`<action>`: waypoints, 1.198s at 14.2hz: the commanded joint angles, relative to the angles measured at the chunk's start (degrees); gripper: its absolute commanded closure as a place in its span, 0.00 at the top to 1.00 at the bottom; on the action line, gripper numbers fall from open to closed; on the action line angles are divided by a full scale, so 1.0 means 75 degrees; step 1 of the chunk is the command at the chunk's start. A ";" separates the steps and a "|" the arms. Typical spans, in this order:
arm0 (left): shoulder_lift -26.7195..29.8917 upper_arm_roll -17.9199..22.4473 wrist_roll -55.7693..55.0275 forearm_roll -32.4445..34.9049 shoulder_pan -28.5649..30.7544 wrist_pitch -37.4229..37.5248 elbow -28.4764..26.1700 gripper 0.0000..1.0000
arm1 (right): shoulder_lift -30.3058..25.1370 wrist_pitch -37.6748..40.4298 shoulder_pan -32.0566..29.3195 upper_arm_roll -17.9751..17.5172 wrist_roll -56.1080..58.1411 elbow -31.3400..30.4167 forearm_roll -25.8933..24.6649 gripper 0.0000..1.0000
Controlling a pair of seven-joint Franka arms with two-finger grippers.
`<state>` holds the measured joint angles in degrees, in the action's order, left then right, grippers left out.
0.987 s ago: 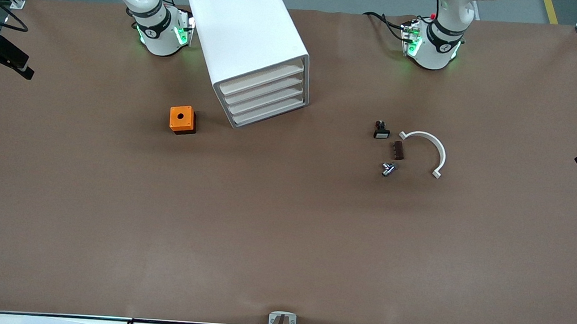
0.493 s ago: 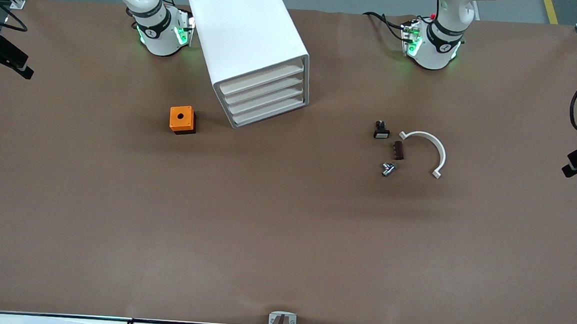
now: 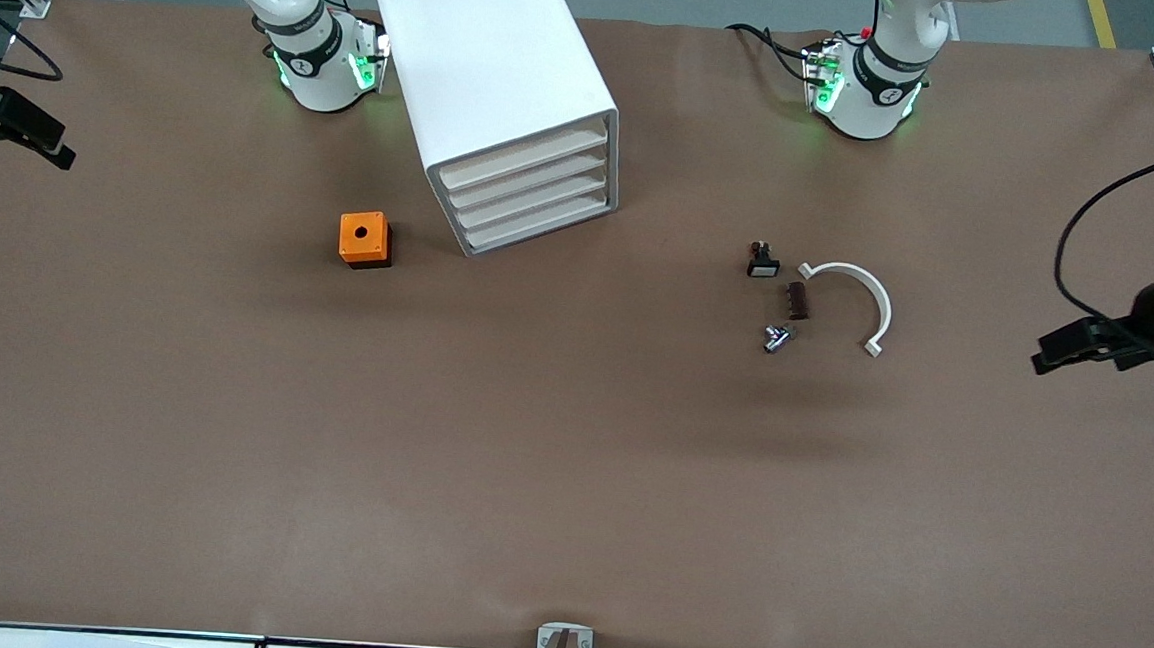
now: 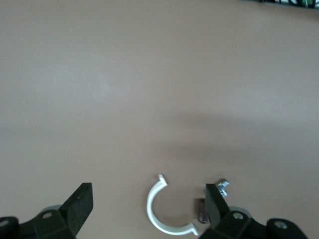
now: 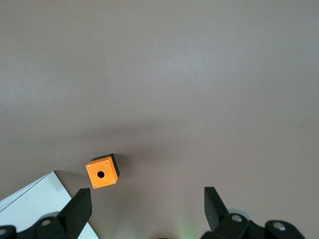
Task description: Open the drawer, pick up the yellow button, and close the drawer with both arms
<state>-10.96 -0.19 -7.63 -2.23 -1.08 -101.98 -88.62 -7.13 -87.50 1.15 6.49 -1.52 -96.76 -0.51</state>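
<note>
Left gripper [image 4: 147,211] has its jaws spread wide and nothing between them. It's up in the air over the left arm's end of the table [image 3: 567,484], and in its wrist view a white half-ring clip [image 4: 164,211] sits on the surface framed between the two fingers [image 4: 79,204], with a small dark brown block [image 4: 202,214] and a little silver fitting [image 4: 223,185] just beside one finger. Right gripper [image 5: 144,209] is also spread wide open and empty, hanging over the edge at the right arm's end of the table; its wrist view looks down on the orange box with a hole [image 5: 102,172] and a corner of the white cabinet [image 5: 35,204].

So the drawer [image 3: 522,157], the top one of the four, is well apart from both sets of jaws. It's pushed in flush like the three lower drawers [image 3: 534,211], in the cabinet standing near the edge where the arm bases are, closer to the right arm's base. Can see the button on the table.

Out on the open surface: the orange box sits just beside the cabinet toward the right arm's end. Toward the left arm's end there's a cluster with a small black-and-white part [image 3: 762,261], the brown block, the silver fitting and the white clip, all near each other but not touching.
</note>
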 commanded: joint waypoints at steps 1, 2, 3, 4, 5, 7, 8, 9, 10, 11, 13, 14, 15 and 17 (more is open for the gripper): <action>-0.0201 -0.0010 -0.0714 0.0039 -0.0545 0.0424 0.0086 0.99 | 0.0410 0.0124 0.0010 -0.0034 0.0050 0.0256 -0.0154 1.00; -0.0341 -0.0010 -0.1007 0.0016 -0.0733 0.0669 0.0156 1.00 | 0.0505 0.0078 -0.0013 -0.0034 0.0062 0.0257 -0.0143 1.00; -0.0389 -0.0010 -0.1311 -0.0042 -0.0932 0.0846 0.0203 0.99 | 0.0598 0.0066 -0.0013 -0.0034 0.0074 0.0268 -0.0154 1.00; -0.0483 -0.0010 -0.1709 -0.0124 -0.1166 0.1033 0.0250 0.99 | 0.0669 -0.0004 -0.0025 -0.0034 0.0074 0.0268 -0.0154 1.00; -0.0507 -0.0010 -0.2142 -0.0171 -0.1377 0.1255 0.0343 0.99 | 0.0913 -0.0086 -0.0048 -0.0034 0.0062 0.0268 -0.0154 1.00; -0.0694 -0.0010 -0.3266 -0.0253 -0.1881 0.1899 0.0670 0.99 | 0.1360 -0.0051 -0.0083 -0.0022 0.0074 0.0420 -0.0143 1.00; -0.0903 -0.0010 -0.3909 -0.0579 -0.2104 0.2262 0.0997 1.00 | 0.1384 -0.0075 -0.0118 -0.0010 0.0074 0.0432 -0.0154 1.00; -0.1091 -0.0010 -0.4600 -0.0988 -0.2292 0.2579 0.1267 0.99 | 0.1454 -0.0086 -0.0130 -0.0010 0.0074 0.0432 -0.0154 1.00; -0.1267 0.0002 -0.5466 -0.1410 -0.2491 0.2849 0.1362 0.99 | 0.1571 -0.0098 -0.0142 -0.0010 0.0074 0.0444 -0.0177 1.00; -0.1396 -0.0010 -0.6252 -0.1750 -0.2585 0.2956 0.1363 0.99 | 0.1595 -0.0110 -0.0165 -0.0010 0.0074 0.0456 -0.0178 1.00; -0.1678 0.0002 -0.7764 -0.2465 -0.2878 0.2980 0.1363 0.99 | 0.1654 -0.0122 -0.0201 -0.0010 0.0074 0.0468 -0.0189 1.00; -0.1795 -0.0010 -0.8421 -0.2770 -0.2926 0.2980 0.1363 0.99 | 0.1654 -0.0133 -0.0189 -0.0010 0.0062 0.0456 -0.0189 1.00; -0.1993 -0.0010 -0.8961 -0.3110 -0.2926 0.2969 0.1363 0.99 | 0.1666 -0.0180 -0.0189 -0.0010 0.0051 0.0444 -0.0178 1.00; -0.2345 -0.0010 -1.0132 -0.3720 -0.2996 0.2969 0.1387 0.99 | 0.1654 -0.0321 -0.0177 -0.0010 0.0016 0.0386 -0.0154 1.00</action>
<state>-25.31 -0.66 -75.81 -26.30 -23.38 -81.48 -80.85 4.79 -89.69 0.48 6.93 -1.52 -94.81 -1.12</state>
